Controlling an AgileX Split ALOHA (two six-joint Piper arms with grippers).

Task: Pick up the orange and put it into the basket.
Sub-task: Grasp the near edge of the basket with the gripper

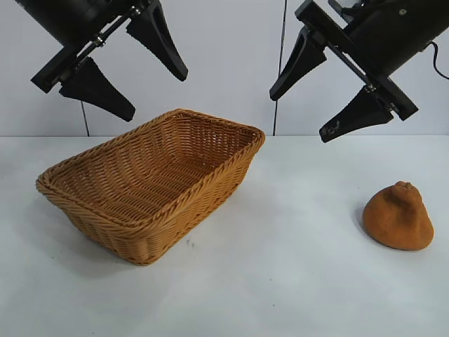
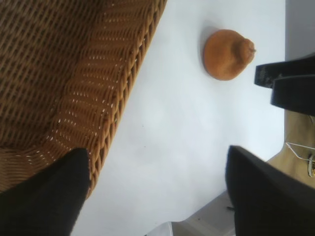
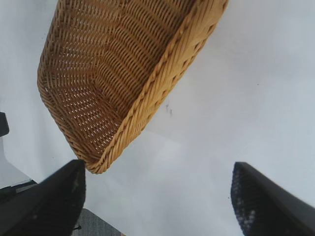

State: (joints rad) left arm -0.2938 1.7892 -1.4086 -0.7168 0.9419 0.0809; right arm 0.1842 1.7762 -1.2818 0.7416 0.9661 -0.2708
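The orange point(image 1: 398, 217) — lumpy, matte, knob-topped — sits on the white table point(image 1: 295, 281) well below the right gripper point(image 1: 312, 98), whose jaws gape wide. The left gripper point(image 1: 144, 81), equally spread, hangs above the woven wicker basket point(image 1: 151, 179) — nothing held.

Bright, even light falls from above onto the white matte surface point(image 1: 295, 281), with no harsh glare. The honey-tan woven wicker basket point(image 1: 151, 182) and the dull orange-brown lumpy fruit point(image 1: 398, 217) cast soft, faint shadows. In both wrist views the near black gripper fingers point(image 2: 44, 196) look blurred.
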